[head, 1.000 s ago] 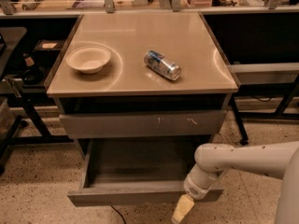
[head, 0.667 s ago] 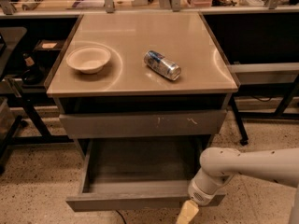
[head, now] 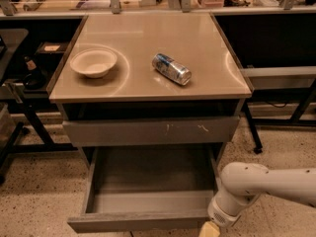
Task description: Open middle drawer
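The middle drawer has a plain grey handleless front and stands pulled far out below the larger grey front with white scratch marks. Its inside is open to view and holds nothing. My gripper is at the bottom edge of the camera view, by the right end of the pulled-out front, and its white body and small yellowish tip show. The white arm reaches in from the right.
On the beige cabinet top lie a cream bowl and a tipped drinks can. Dark shelving with metal legs stands at left and right. The floor is speckled.
The drawer has slid a little further out toward the camera. The arm and gripper have moved toward the camera and slightly right, so less of the gripper shows.
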`<state>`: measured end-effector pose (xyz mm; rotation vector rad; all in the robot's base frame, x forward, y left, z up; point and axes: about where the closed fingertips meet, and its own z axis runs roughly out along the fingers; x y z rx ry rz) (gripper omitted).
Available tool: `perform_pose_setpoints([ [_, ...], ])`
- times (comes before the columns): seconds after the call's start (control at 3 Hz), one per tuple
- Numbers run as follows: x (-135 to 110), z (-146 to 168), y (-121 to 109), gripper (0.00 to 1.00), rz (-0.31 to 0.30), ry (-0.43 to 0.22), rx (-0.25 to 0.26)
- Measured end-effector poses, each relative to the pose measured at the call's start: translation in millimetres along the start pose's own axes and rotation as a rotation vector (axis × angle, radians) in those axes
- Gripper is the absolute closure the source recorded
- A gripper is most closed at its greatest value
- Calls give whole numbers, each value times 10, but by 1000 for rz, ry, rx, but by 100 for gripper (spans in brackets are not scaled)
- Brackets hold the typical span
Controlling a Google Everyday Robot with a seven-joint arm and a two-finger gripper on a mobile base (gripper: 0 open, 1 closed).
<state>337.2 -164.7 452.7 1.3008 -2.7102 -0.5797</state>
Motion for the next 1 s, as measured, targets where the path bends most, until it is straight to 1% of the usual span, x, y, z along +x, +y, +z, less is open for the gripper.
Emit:
perform_pose_setpoints([
  [0.33, 180, -83, 78, 0, 37, 8, 0],
  [0.67, 432, -190, 211, 0, 71, 20, -1],
  [1.0, 432, -190, 211, 0, 71, 20, -1],
])
